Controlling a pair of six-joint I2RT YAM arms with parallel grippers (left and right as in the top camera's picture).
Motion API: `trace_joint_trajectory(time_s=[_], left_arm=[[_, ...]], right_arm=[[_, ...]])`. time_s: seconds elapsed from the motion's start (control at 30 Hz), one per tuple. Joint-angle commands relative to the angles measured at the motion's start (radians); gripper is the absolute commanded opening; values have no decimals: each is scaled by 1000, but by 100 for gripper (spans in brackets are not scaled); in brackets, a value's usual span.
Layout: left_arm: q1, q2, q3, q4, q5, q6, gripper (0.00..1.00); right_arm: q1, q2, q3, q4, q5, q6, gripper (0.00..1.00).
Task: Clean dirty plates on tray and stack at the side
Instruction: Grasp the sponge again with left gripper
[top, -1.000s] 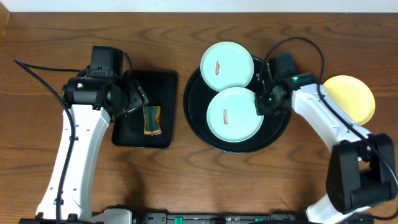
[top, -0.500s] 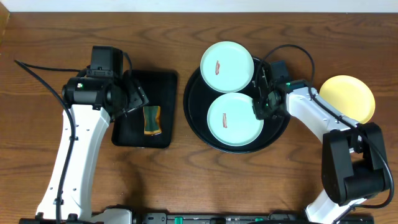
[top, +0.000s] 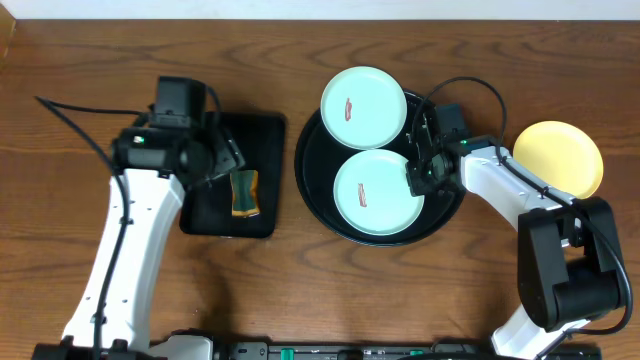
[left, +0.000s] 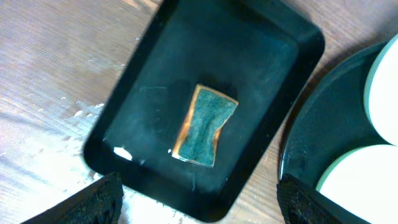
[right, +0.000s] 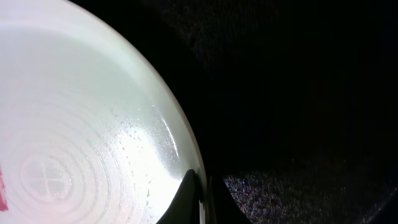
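**Two dirty plates sitting in the large round black tray (top: 312, 180), one clean-looking one off it**

Closest to the near edge of the wooden table (top: 300, 300) is a pale mint-white round plate (top: 377, 194). It lies in the near half of the tray, with a short reddish-brown smear (top: 364, 190) across its middle. The right gripper (top: 415, 178) is at that plate's right rim. Its wrist cam shows one dark fingertip (right: 188, 193) right against the rim, but honestly I can't tell if the shut claw is clamped on it.

Over toward the left edge, a green sponge with a tan border (left: 205, 126) lies alone in the small rectangular black tray (top: 262, 150). The left gripper (left: 202, 202) hangs above it, fingers spread wide with nothing between them.

Near the right edge, a pale yellow round plate (top: 560, 158) rests on bare wood, outside the round tray.

Farthest back, a second mint-white plate (top: 364, 105) sits in the tray's far half, overhanging the far rim, with its own red smear (top: 351, 107).
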Motion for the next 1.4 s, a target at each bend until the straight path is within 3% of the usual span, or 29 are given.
trace_joint_trajectory(time_s=[0.0, 0.17, 0.3, 0.37, 0.5, 0.7, 0.9, 1.03, 1.1, 1.37], left_arm=[[-27, 58, -99, 66, -61, -14, 79], [-30, 158, -175, 170, -51, -14, 79], [-30, 260, -177, 226, -52, 3, 73], [-30, 312, -177, 288, -51, 44, 56], [-30, 403, -177, 378, -35, 87, 36], [-32, 453, -177, 393, -14, 105, 8], [-31, 405, -125, 348, -14, 177, 8], [-31, 338, -100, 286, -14, 176, 48], [-31, 320, -100, 249, -2, 175, 55], [-56, 350, -188, 220, 84, 175, 56]], right_arm=[[-1, 14, -14, 7, 46, 32, 1], [-1, 14, -14, 8, 45, 40, 1], [-1, 14, -14, 16, 43, 40, 1], [-1, 14, -14, 19, 43, 41, 1], [-1, 14, -14, 19, 43, 41, 1], [-1, 14, -14, 23, 43, 59, 1], [-1, 14, -14, 26, 43, 59, 1], [-1, 14, -14, 26, 42, 59, 1], [-1, 14, -14, 26, 42, 59, 1], [-1, 14, -14, 26, 43, 59, 1]])
